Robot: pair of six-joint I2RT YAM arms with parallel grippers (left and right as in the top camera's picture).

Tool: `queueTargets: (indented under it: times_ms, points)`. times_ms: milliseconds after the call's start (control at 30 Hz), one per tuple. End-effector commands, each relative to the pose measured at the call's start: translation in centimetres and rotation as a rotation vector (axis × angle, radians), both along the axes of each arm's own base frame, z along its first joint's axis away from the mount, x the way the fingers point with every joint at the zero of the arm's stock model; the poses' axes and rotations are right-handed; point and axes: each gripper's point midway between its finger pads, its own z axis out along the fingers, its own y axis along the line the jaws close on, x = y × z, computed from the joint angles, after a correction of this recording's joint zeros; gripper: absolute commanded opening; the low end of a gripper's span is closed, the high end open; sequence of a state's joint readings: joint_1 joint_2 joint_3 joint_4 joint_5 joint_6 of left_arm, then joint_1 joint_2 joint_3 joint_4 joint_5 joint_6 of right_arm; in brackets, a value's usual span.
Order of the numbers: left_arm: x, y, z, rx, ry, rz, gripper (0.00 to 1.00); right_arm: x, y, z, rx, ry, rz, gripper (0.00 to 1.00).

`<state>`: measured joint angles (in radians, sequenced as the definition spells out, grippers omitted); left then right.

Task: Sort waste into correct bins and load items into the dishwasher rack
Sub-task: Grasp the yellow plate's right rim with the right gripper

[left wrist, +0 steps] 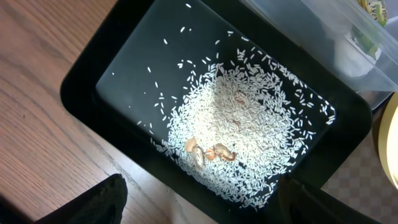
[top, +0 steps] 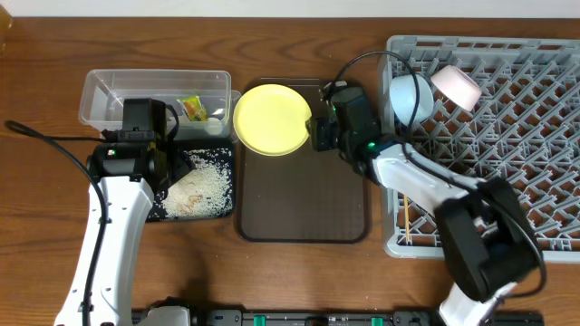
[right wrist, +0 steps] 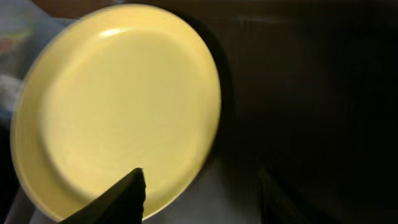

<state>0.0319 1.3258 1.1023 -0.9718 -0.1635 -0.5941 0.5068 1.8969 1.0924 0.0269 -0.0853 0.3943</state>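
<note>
Yellow plate [right wrist: 118, 106] is straddled at its rim by the part-open right gripper [right wrist: 199, 180]; the left gripper [left wrist: 205, 186] is held wide, empty, above rice [left wrist: 249, 118].

- The left arm [top: 113, 217] reached from the near left edge of the desk straight towards the far side, white forearm nearly upright in the overhead view.
- The left hand [left wrist: 202, 196] pointed down, its dark fingers [left wrist: 102, 199] spread wide.
- The right arm [top: 426, 181] stretched from near right towards far left.
- The right hand [right wrist: 199, 193] pointed left, with its fingers parted.
</note>
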Motion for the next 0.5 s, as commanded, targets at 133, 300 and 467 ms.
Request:
queueTargets:
  times_ms: [133, 300, 467]
  points:
    - [0.2, 0.2, 0.6, 0.009, -0.013, -0.007, 0.80, 1.5, 1.5, -1.8, 0.002, 0.052, -0.040, 0.57]
    - [0.2, 0.2, 0.6, 0.009, -0.013, -0.007, 0.80, 1.6, 2.0, -3.3, -0.019, 0.089, -0.035, 0.52]
    - [0.2, 0.2, 0.6, 0.009, -0.013, -0.007, 0.80, 1.1, 1.1, -4.3, -0.059, 0.126, -0.067, 0.36]
